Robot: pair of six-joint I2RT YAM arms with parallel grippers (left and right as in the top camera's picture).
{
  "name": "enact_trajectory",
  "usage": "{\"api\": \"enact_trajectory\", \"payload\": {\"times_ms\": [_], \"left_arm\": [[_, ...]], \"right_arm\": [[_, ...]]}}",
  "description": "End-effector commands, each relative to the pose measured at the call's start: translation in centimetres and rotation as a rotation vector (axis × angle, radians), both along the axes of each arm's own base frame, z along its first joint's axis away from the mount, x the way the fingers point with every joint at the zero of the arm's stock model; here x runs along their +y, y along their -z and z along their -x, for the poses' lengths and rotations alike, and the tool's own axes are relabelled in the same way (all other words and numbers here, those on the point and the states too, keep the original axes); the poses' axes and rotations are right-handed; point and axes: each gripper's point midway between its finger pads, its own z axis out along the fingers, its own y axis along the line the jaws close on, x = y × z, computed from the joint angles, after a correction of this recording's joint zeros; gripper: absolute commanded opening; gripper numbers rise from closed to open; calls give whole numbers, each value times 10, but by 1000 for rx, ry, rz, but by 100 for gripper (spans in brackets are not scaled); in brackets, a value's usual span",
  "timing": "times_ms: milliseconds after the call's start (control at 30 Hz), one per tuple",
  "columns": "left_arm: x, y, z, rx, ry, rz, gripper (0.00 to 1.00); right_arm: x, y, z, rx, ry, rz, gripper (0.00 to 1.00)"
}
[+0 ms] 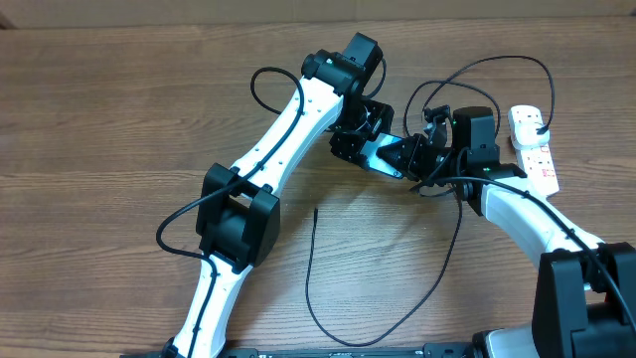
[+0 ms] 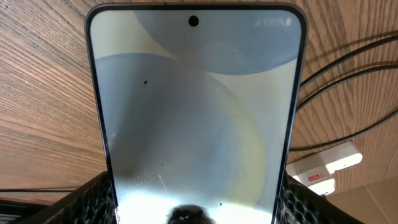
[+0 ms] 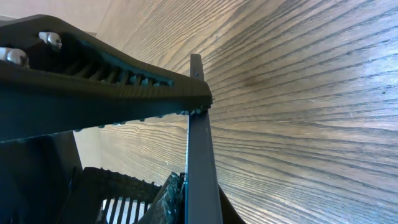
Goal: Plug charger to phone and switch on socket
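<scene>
The phone [image 1: 383,149], with a light blue screen and black edge, is held off the table between both grippers. My left gripper [image 1: 358,134] is shut on its long sides; the screen [image 2: 193,112] fills the left wrist view between the fingers [image 2: 193,202]. My right gripper [image 1: 419,157] is at the phone's other end. In the right wrist view the phone [image 3: 200,168] shows edge-on, with both fingers [image 3: 193,143] touching it. The charger [image 1: 447,259], a thin black cable, loops over the table, and its free tip [image 1: 316,211] lies apart from the phone. The white socket strip [image 1: 534,149] lies at the right.
The socket strip also shows in the left wrist view [image 2: 323,167], with thin black cables [image 2: 348,81] running past it. The charger's upper loop [image 1: 497,62] arcs behind my right gripper toward the strip. The table [image 1: 119,119] is wood-grain.
</scene>
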Motion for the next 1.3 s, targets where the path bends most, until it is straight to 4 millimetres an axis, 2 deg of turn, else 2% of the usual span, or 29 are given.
{"api": "enact_trajectory", "payload": {"times_ms": [0, 67, 133, 333, 533, 600, 667, 800, 933, 1033, 1267], "left_arm": [[-5, -12, -3, -28, -5, 16, 43], [-4, -12, -4, -37, 3, 9, 78], [-2, -11, -6, -51, 12, -1, 99], [8, -12, -15, -79, 45, 13, 100], [23, -23, -28, -104, 133, 135, 100], [34, -25, -36, -132, 161, 159, 100], [41, -29, -43, -162, 189, 196, 100], [36, -36, -55, -226, 208, 245, 100], [21, -44, -69, -298, 196, 277, 100], [11, -45, -79, -358, 174, 246, 100], [-9, -37, -68, -304, 67, 173, 100]], "right_arm": [[-2, -6, -8, -31, 11, 20, 9], [-2, -6, -8, -31, 11, 20, 9], [-2, -6, -8, -31, 11, 20, 9], [-6, -6, -10, -30, 21, 20, 8], [-17, -6, -14, -17, 57, 14, 6], [-25, -10, -16, 68, 133, -71, 4], [-37, -23, -22, 143, 209, -204, 4], [-53, -29, -27, 285, 340, -339, 4], [-55, -30, -28, 459, 466, -455, 4], [-55, -37, -35, 463, 495, -501, 4], [-56, -48, -43, 532, 560, -602, 4]]}}
